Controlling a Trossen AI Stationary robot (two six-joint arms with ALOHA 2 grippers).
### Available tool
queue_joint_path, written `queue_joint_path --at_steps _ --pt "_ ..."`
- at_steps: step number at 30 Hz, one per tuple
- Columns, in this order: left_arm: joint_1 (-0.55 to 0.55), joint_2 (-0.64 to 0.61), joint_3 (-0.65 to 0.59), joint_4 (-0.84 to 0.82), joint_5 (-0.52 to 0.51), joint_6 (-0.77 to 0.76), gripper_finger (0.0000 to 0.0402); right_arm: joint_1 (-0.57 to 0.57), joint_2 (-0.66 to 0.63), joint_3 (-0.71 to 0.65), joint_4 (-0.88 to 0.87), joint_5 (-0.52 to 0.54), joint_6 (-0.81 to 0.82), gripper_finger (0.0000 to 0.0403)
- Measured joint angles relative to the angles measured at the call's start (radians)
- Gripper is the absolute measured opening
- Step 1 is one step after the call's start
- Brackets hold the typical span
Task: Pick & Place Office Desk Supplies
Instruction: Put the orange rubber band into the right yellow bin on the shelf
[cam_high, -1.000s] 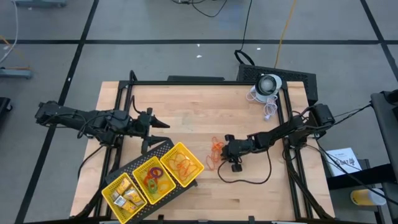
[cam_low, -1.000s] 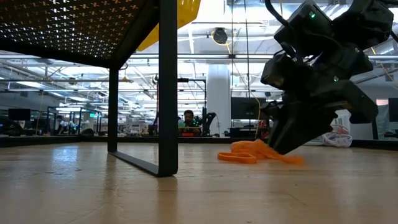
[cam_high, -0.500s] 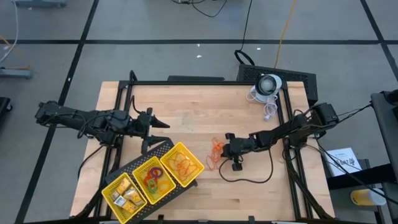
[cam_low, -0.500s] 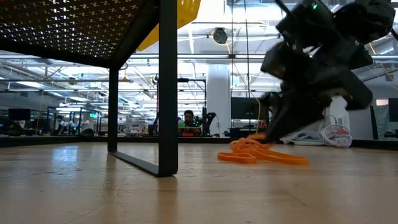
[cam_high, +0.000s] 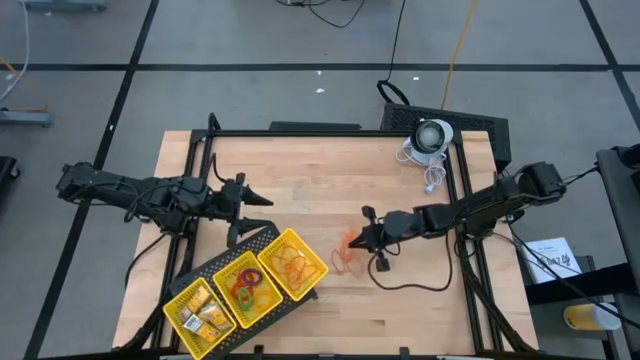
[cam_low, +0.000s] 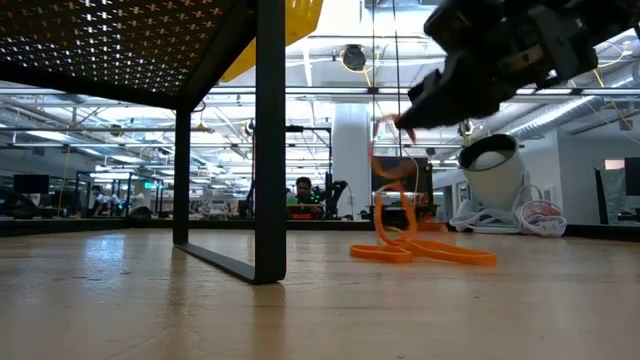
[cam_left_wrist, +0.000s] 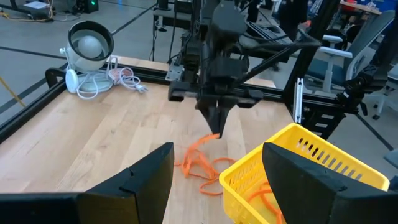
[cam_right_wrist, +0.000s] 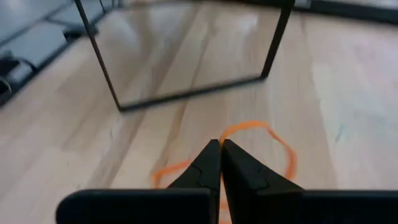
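Right claw (cam_high: 358, 238) mid-bench, pinched tight on an orange band (cam_low: 385, 170), lifted clear of the wood. Band hangs from the tips, its lower loop reaching the heap of bands (cam_low: 425, 250) lying on the bench (cam_high: 330, 170) just beside the yellow tray (cam_high: 222, 302). More bands in the tray's nearest compartment, coloured rings (cam_high: 247, 284) in the middle one, gold blocks (cam_high: 202, 313) in the far one. Left claw (cam_high: 262, 199) hovers at the bench's left side above the tray, fingers apart, empty.
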Motion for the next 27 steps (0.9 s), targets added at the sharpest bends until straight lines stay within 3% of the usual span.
queue_joint_path --at_steps 7,16,23,27 --pt "0.000 0.000 0.000 0.000 0.000 -0.042 0.0255 0.000 -0.014 0.000 0.114 0.000 -0.078 0.0001" --pt "0.000 0.025 0.000 0.106 -0.051 -0.035 0.0255 -0.010 -0.014 0.000 0.415 -0.007 -0.148 0.0001" --pt "0.000 0.100 0.000 0.162 -0.036 0.040 0.0255 -0.021 -0.014 0.000 0.564 -0.106 -0.139 0.0001" --pt "0.002 0.138 0.000 0.164 -0.071 0.071 0.0255 -0.022 -0.013 0.030 0.562 -0.150 -0.083 0.0000"
